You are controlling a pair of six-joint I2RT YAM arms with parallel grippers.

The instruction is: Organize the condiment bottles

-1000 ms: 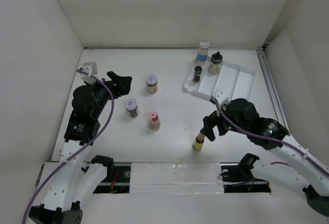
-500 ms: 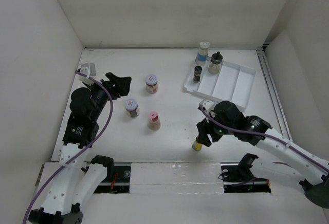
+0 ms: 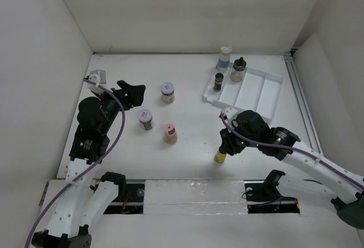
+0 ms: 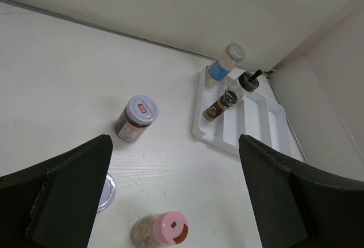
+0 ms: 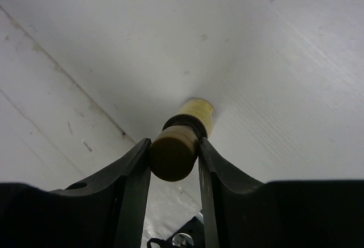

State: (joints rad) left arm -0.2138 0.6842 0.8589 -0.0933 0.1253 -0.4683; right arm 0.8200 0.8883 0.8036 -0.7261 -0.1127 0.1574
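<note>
A yellow bottle (image 3: 220, 157) with a dark cap (image 5: 173, 152) is held just above the table near its front edge. My right gripper (image 3: 226, 147) is shut on that cap, and both fingers (image 5: 134, 174) press its sides. My left gripper (image 3: 135, 93) hovers open at the left with nothing between its fingers. Below it stand a purplish-lidded jar (image 4: 136, 117), a second such jar (image 3: 146, 118) and a pink-lidded jar (image 4: 165, 230). A dark slim bottle (image 3: 218, 81) stands in the white tray (image 3: 256, 91). A blue-labelled bottle (image 3: 224, 58) and a black-capped bottle (image 3: 238, 69) stand at the tray's far end.
White walls close off the left, back and right sides of the table. A rail runs along the right edge (image 3: 301, 100). The tray's right-hand compartments (image 4: 267, 124) hold nothing.
My right gripper came down over the yellow bottle and its jaws closed from wide open onto the cap. The left arm barely moved.
</note>
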